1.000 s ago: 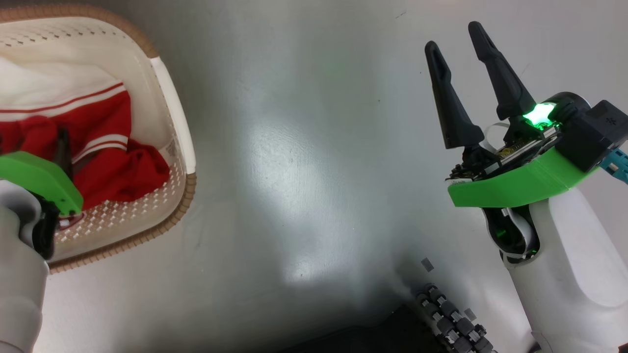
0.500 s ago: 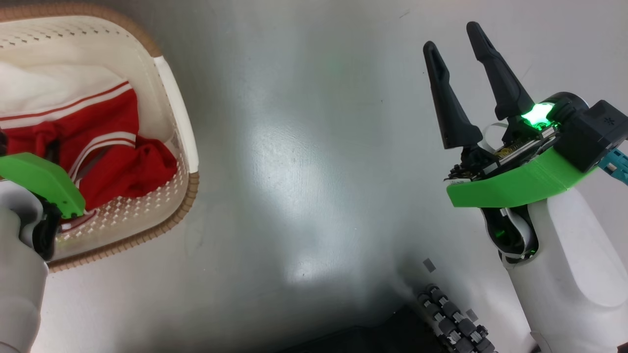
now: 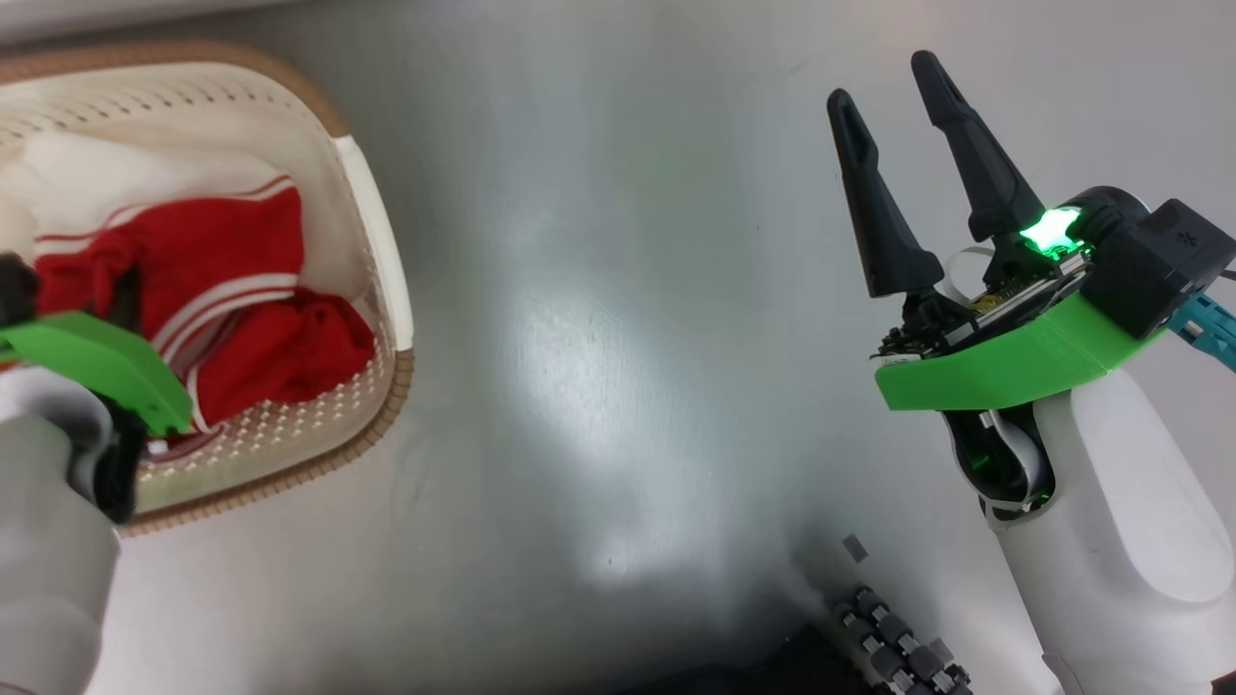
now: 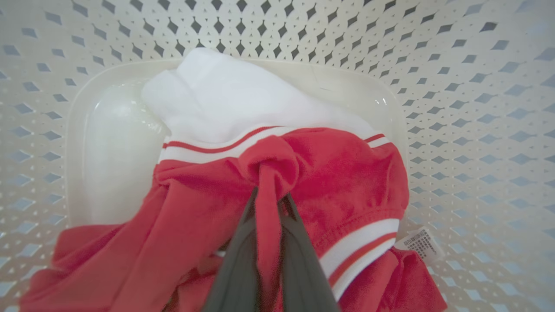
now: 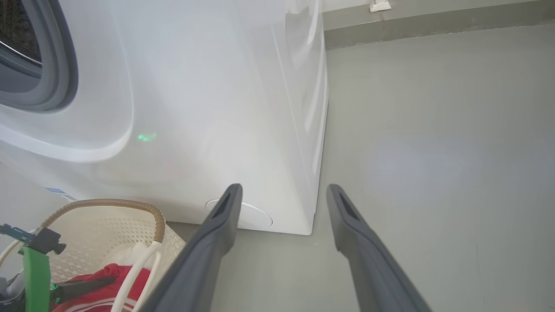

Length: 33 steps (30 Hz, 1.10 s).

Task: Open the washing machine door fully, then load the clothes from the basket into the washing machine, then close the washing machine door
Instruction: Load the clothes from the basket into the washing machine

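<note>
**Left gripper (image 4: 271, 196) clamped on clothes (image 4: 347, 173) in basket (image 3: 377, 232); right gripper (image 3: 881, 79) wide, empty.**
In the head view the basket lies at 9 o'clock and the right gripper at 2 o'clock. You hold only a thin fold, so on lifting it may slip free, or a snag may drag the basket along.

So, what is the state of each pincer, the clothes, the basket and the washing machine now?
left pincer: shut on a fold of the clothes.
right pincer: open, empty.
clothes: bunched in the basket, one fold pinched.
basket: upright on the floor, clothes inside.
washing machine: mouth uncovered, grey seal showing.
</note>
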Motion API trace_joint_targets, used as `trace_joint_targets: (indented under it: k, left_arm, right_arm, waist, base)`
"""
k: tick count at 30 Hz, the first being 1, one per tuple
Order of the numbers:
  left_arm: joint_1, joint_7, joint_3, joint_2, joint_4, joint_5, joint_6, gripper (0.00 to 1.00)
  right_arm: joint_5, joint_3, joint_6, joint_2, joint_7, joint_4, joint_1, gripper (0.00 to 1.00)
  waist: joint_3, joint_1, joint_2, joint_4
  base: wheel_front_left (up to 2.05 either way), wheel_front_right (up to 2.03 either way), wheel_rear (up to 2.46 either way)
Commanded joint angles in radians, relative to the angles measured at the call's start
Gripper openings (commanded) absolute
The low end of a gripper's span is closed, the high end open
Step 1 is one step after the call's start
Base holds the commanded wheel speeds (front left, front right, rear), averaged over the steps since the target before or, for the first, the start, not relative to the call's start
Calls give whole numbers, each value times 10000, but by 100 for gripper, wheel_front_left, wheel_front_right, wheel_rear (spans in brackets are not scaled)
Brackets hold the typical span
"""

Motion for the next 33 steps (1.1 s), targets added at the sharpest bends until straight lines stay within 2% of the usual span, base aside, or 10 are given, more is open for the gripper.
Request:
trace_joint_targets:
  k: [1,11,18,22,33]
  left_arm:
    - [522,-208,59,337,-137,-91,-28,0]
    - [1305,-1003,-636,334,-809,-715,-29,0]
    - [1836,-1224,-755,405,-1366,-953,-29,0]
    - [1992,-1234,-533,477,-1827,-826,-29,0]
    - [3187,-1238,1031,402,-3490,441,-28,0]
  right_arm:
    - [15,198,16,-43,-48,-156,377,100]
    - [102,295,16,-181,-48,37,553,100]
    - [172,315,16,-275,-48,181,718,100]
    - [189,267,16,-331,-48,228,830,100]
    - [287,253,16,-449,-48,418,1199,100]
  waist:
    - [-296,0,-1,104]
    - [-1291,0,-1,387]
    - [-2112,0,-1,550]
    - [-2434,0,-1,659]
    - [-3709,0,-1,923]
  base:
    - [0,0,0]
    - [0,0,0]
    - [0,0,0]
    - [0,0,0]
    - [0,0,0]
